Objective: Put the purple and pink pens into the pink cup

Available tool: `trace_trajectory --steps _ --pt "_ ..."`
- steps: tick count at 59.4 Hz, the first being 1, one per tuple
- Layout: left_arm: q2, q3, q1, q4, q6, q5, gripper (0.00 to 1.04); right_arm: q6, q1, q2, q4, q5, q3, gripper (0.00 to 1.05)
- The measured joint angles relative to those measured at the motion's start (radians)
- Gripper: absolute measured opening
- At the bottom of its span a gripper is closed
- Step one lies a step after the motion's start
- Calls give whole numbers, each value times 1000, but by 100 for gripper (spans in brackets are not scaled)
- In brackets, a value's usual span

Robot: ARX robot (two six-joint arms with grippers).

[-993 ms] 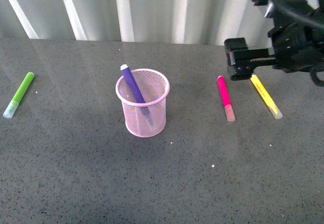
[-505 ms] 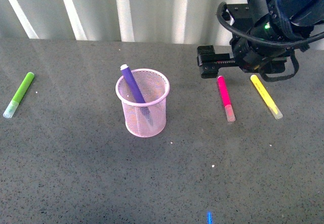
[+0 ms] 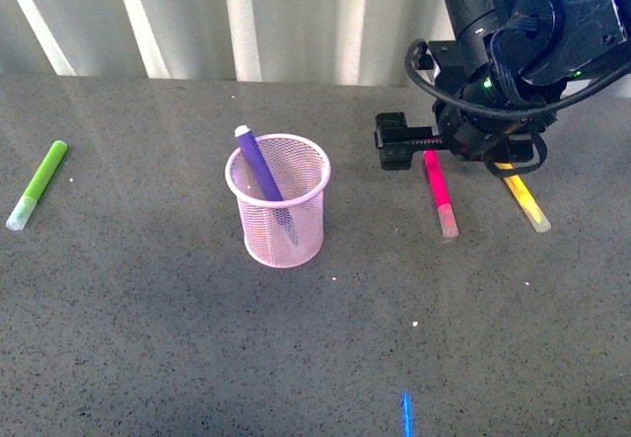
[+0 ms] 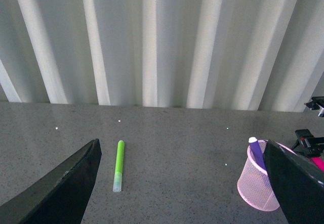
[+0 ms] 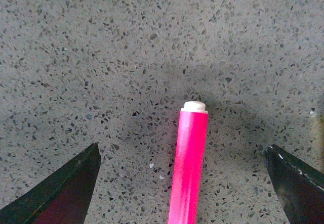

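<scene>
Front view
- Surface [image 3: 148, 338]: grey speckled; far edge meets a ribbed white wall [image 3: 296, 13]; near half bare.
- Pink cup [image 3: 296, 230]: upright, mid-surface, open room all round.
- Purple pen [image 3: 258, 169]: inside the cup, tilted, white end up and leaning over the cup's left rim.
- Pink pen [image 3: 439, 195]: flat on the surface, right of the cup with a bare strip between them. Long axis runs away from the robot, clear cap nearest the robot.
- Yellow marker [image 3: 525, 203]: flat, near the pink pen's right side, not touching.
- Green marker [image 3: 36, 185]: flat, near the left edge of the picture, well apart from the rest.
- Right claw [image 3: 431, 151]: over the pink pen's far end.

Left wrist view
- Left claw [image 4: 181, 148]: released, fingers [image 4: 66, 183] spread wide, nothing between them, raised above the surface.
- Green marker [image 4: 119, 165], pink cup [image 4: 255, 191] and purple pen [image 4: 256, 153] lie ahead; a sliver of pink pen [image 4: 318, 162] shows at the picture's edge.

Right wrist view
- Right claw [image 5: 182, 146]: released, fingers [image 5: 66, 193] wide either side of the pink pen [image 5: 189, 173], touching neither side; white butt end points away from the camera; bare surface beyond it
</scene>
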Motion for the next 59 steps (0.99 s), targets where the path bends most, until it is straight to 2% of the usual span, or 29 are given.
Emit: trace_trajectory --steps 24,32,45,49,54,59 --pt "0 0 0 0 0 0 98 28 0 31 2 -1 13 97" --pt "0 0 0 0 0 0 98 48 1 40 -10 7 23 69" --pt "0 0 0 0 0 0 98 60 0 40 18 -5 12 40" --pt "0 0 0 0 0 0 98 64 -6 40 43 -12 -2 28" --pt "0 0 0 0 0 0 98 66 -16 34 75 -26 -21 16" --pt "0 0 0 0 0 0 98 61 -23 27 119 -40 -44 12"
